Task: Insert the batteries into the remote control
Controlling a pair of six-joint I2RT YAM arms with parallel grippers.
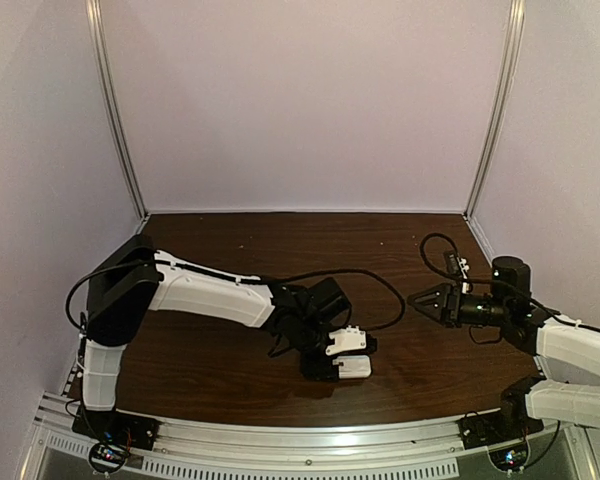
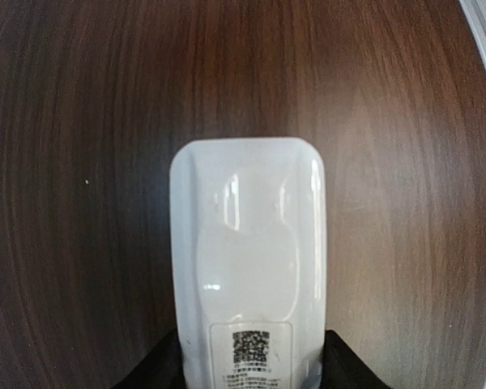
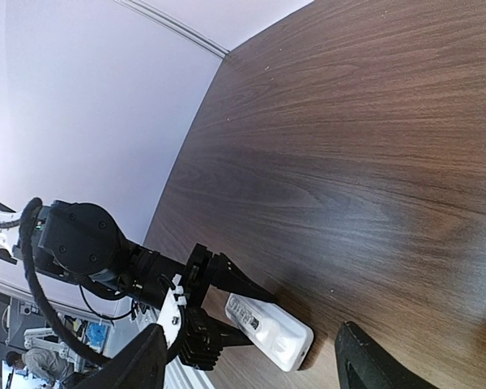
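Observation:
The remote control (image 2: 247, 259) lies back side up on the dark wooden table (image 1: 240, 340), with a QR label near the held end. My left gripper (image 1: 325, 365) is shut on that end, and its black fingers (image 2: 158, 369) press against both long sides. In the right wrist view the remote control (image 3: 271, 332) juts out of the left gripper toward my right gripper. My right gripper (image 1: 420, 300) hovers open to the right, pointing left toward the remote with nothing between its fingers (image 3: 373, 365). The batteries are out of view.
A black cable (image 1: 380, 290) loops over the table between the two arms. An aluminium rail (image 1: 300, 440) runs along the near edge. Pale purple walls (image 1: 300, 100) enclose the back and both sides.

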